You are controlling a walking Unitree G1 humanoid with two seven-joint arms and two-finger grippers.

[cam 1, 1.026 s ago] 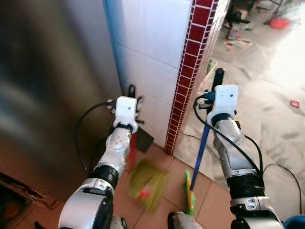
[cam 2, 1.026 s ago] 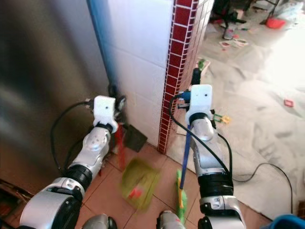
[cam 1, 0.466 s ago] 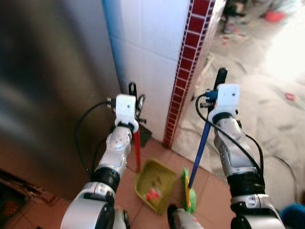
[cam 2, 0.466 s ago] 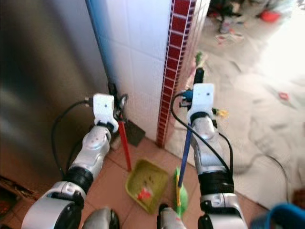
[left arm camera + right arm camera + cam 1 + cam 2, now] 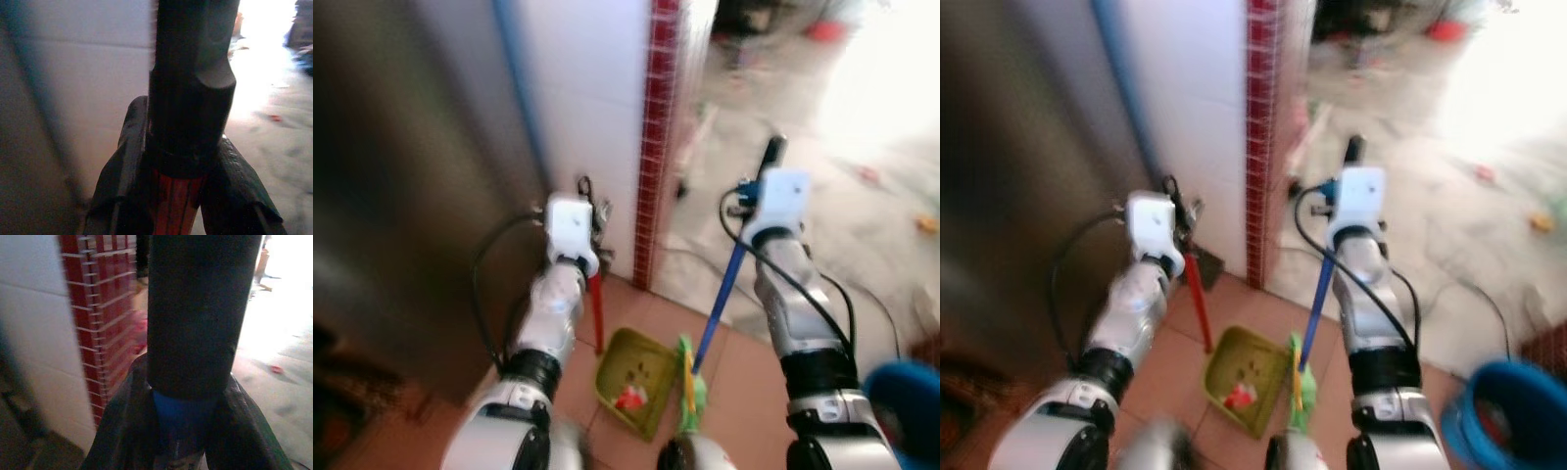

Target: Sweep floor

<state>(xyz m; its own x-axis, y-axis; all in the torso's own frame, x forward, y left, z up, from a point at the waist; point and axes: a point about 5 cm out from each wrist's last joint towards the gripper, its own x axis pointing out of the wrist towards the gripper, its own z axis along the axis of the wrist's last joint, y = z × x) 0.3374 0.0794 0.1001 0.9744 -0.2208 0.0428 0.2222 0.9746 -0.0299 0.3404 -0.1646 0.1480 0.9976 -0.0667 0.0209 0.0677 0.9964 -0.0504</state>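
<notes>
The left gripper is clamped on the red handle of the dustpan; in the left wrist view its two black fingers press against the red shaft just below the black end cap. The handle runs down from the gripper to the rear edge of the yellow-green dustpan, which sits on the terracotta tile floor between the two arms. A small red piece of debris lies inside the pan.

The right gripper is closed around the blue handle of the broom; in the right wrist view both fingers pinch the blue shaft directly under its black grip. The blue handle slants down toward the robot, ending at the green broom head, which rests on the tiles just beside the dustpan's right edge.

Ahead stands a white tiled wall with a vertical strip of red tiles at its corner. A dark, blurred metallic surface lies to the left. To the right, a pale grey floor carries scattered small items, too blurred to identify. A blue bucket stands at the lower right, near the right arm
</notes>
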